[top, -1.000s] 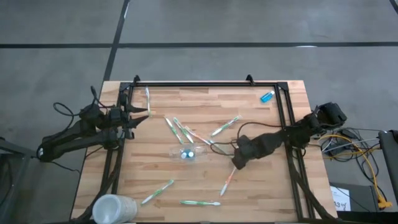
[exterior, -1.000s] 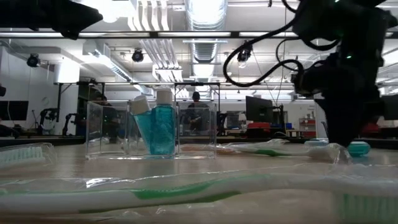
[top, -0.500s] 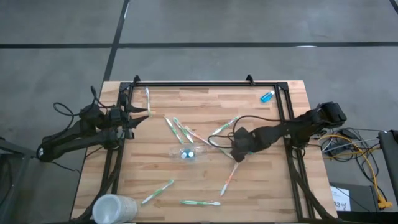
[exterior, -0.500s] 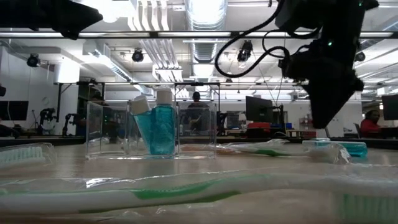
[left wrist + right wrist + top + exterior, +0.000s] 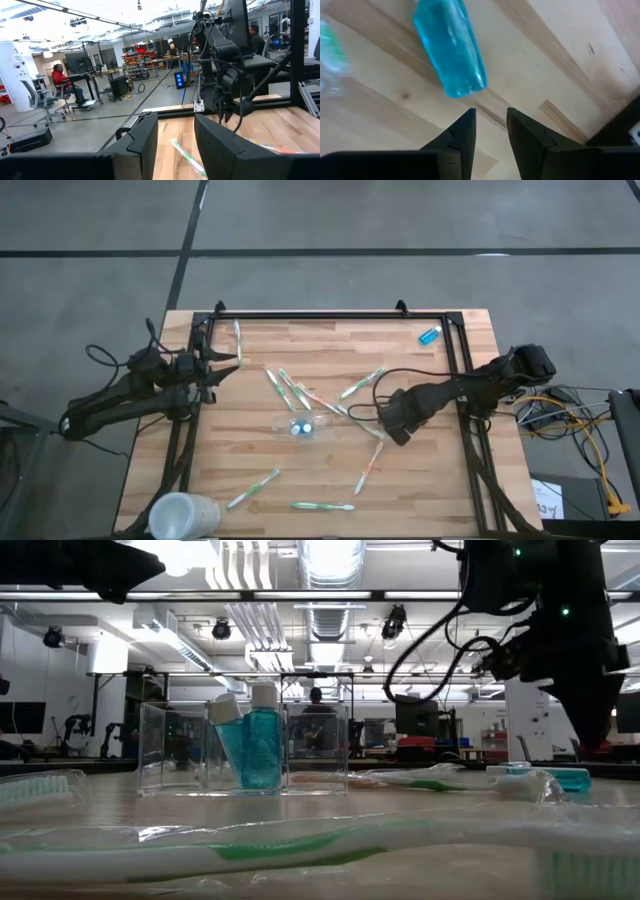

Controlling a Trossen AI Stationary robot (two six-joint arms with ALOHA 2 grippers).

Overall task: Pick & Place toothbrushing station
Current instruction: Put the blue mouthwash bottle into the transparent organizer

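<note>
The toothbrushing station (image 5: 303, 425), a small clear holder, stands on the wooden table near its middle. In the low view the station (image 5: 245, 750) holds two blue tubes (image 5: 258, 745) upright. Slim green and orange toothbrushes (image 5: 290, 390) lie scattered around it. My right gripper (image 5: 393, 428) hangs to the station's right and points down. In its wrist view my right gripper (image 5: 491, 135) is open above a blue tube (image 5: 451, 52) that lies flat on the wood. My left gripper (image 5: 228, 365) waits at the table's left edge, open with nothing between its fingers (image 5: 176, 145).
More toothbrushes lie at the near side (image 5: 322, 506) (image 5: 253, 488) (image 5: 367, 470) and the far side (image 5: 362, 383) (image 5: 237, 340). Another blue tube (image 5: 429, 335) rests by the far right corner. A frosted cup (image 5: 180, 515) sits at the near left corner. A black frame (image 5: 330, 315) borders the table.
My right gripper has risen from just above the table and tipped to point more steeply down, swinging first toward the station, then back toward the table's right edge. The blue tube under it has stayed on the wood.
</note>
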